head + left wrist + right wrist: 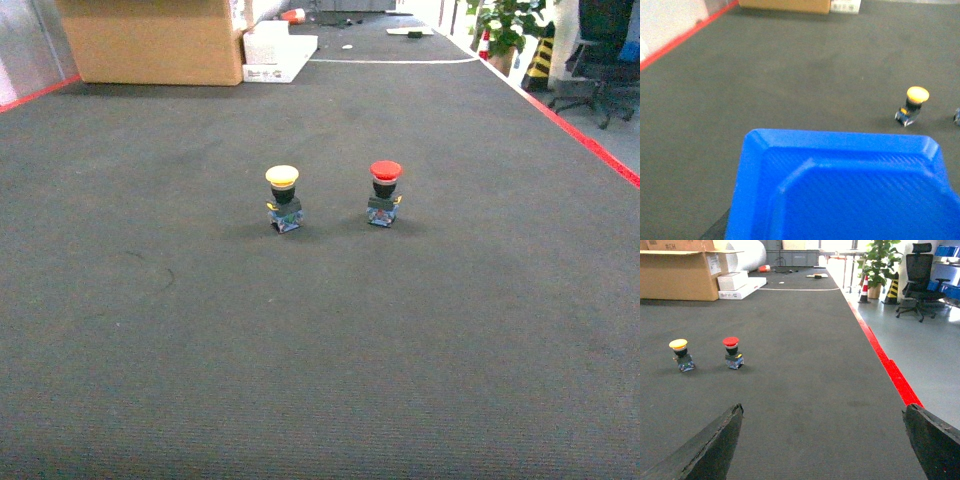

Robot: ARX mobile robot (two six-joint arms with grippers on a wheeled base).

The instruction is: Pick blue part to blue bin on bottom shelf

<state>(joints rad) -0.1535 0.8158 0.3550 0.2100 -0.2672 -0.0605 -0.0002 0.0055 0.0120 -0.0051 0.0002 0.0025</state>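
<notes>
Two push buttons sit upright on the dark carpet (320, 350), side by side and a little apart: one with a yellow cap (284, 198) on the left, one with a red cap (384, 192) on the right. Both have black bodies and small bluish bases. The blue part shows up large in the left wrist view, held by the left tool.

The blue part (840, 185) fills the bottom of the left wrist view, seen from above. What I can see of its inside is bare, just ribbed blue plastic, but the lower part is cut off by the frame. The yellow button stands on the carpet beyond the part's far right corner, well clear of it.

Right tool (825, 445): its two dark fingers (710, 447) poke in at the bottom corners of its wrist view, spread wide, nothing between them but carpet. Left tool: a dark finger shows at the bottom left of its wrist view, just under the edge of the blue part it holds.

Background: a big cardboard box (150, 40) with a white box (278, 52) beside it, red floor tape (885, 362), a plant (879, 262) and an office chair (917, 277).
</notes>
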